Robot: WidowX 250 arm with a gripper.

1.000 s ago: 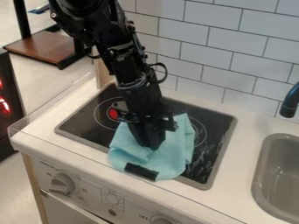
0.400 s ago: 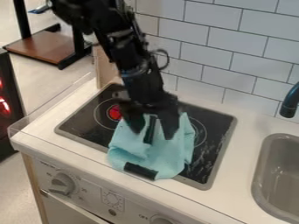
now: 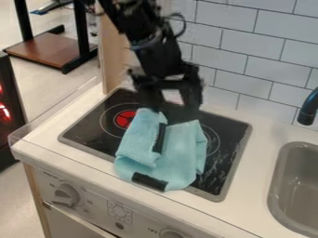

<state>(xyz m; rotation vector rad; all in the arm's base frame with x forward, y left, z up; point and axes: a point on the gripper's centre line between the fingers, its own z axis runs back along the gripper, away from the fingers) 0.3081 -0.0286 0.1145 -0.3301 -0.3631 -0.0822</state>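
We see the black two-finger gripper above the rear part of the black glass cooktop, hanging from the black robot arm that comes in from the top edge of the camera view. Its jaws stand apart, and we make out nothing held between them.

The soft light-blue cloth lies crumpled and partly folded on the cooktop, just below and in front of the jaws, on the side toward the grey control knob. Its long axis runs mainly from the back of the cooktop toward the front edge of the white bench, whereas the jaws are spread roughly across the view. So the line between the two fingertips cuts across the cloth's length, and its rear end is the part nearest to them. The left fingertip in the view comes close to the top of the raised fold; we cannot tell whether they touch.

On the cloth, a narrow black strip runs lengthwise beside that fold, a little left of the middle of the gap, and a wider black patch sits at the front. The red burner mark lies just left of the fold.
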